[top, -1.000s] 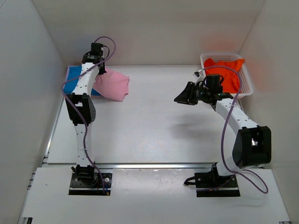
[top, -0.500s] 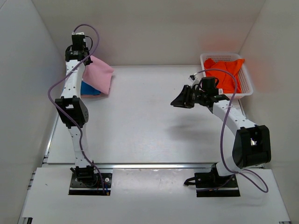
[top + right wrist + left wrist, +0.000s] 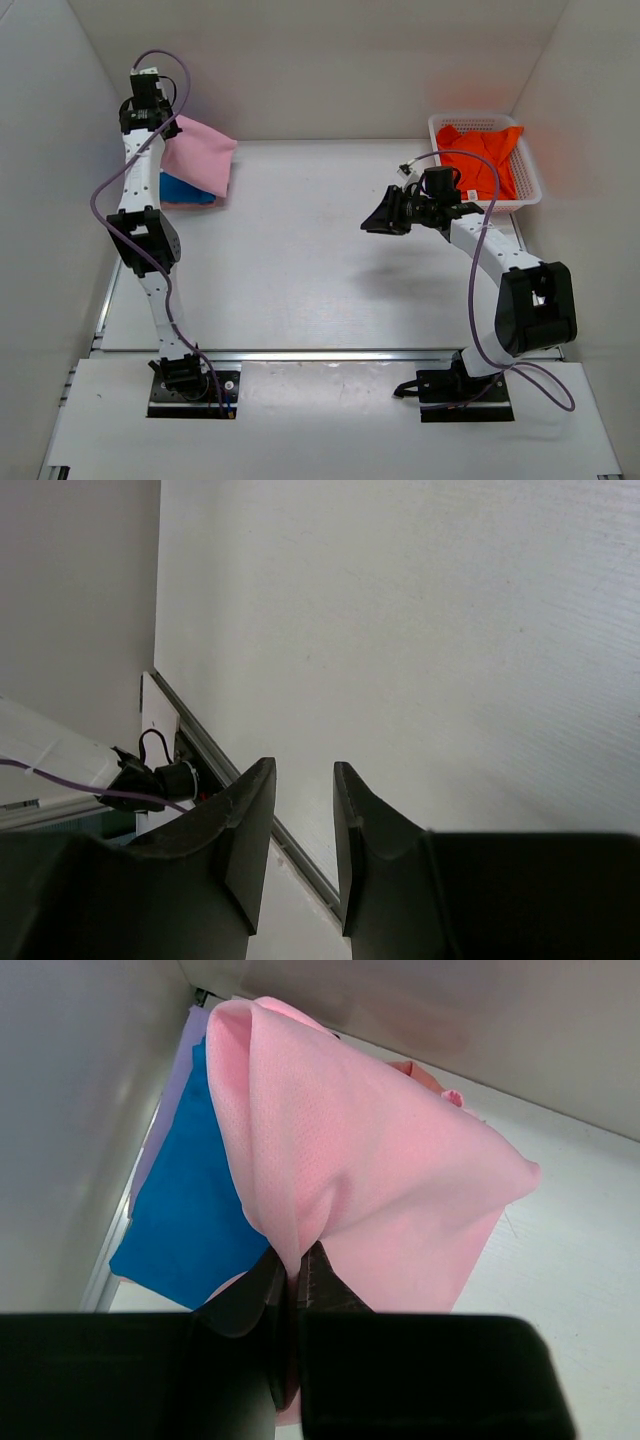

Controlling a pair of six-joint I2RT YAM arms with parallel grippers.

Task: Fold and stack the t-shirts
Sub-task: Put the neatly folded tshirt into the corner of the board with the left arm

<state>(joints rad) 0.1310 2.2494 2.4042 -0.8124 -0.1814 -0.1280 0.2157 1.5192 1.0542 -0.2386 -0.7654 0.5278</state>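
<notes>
My left gripper is shut on the light pink t-shirt and holds it raised at the far left corner; in the left wrist view the cloth hangs from the closed gripper. The bright blue t-shirt lies flat on the table below it, also seen in the left wrist view. The orange t-shirt sits crumpled in the basket. My right gripper is open and empty above the table's middle right; its gripper shows only bare table between the fingers.
The white lattice basket stands at the far right against the wall. White walls close in on the left, back and right. A metal rail runs along the table's near edge.
My left gripper has lifted the pink t-shirt and carried it left and back, over the blue one. My right gripper has drifted a little to the left.
</notes>
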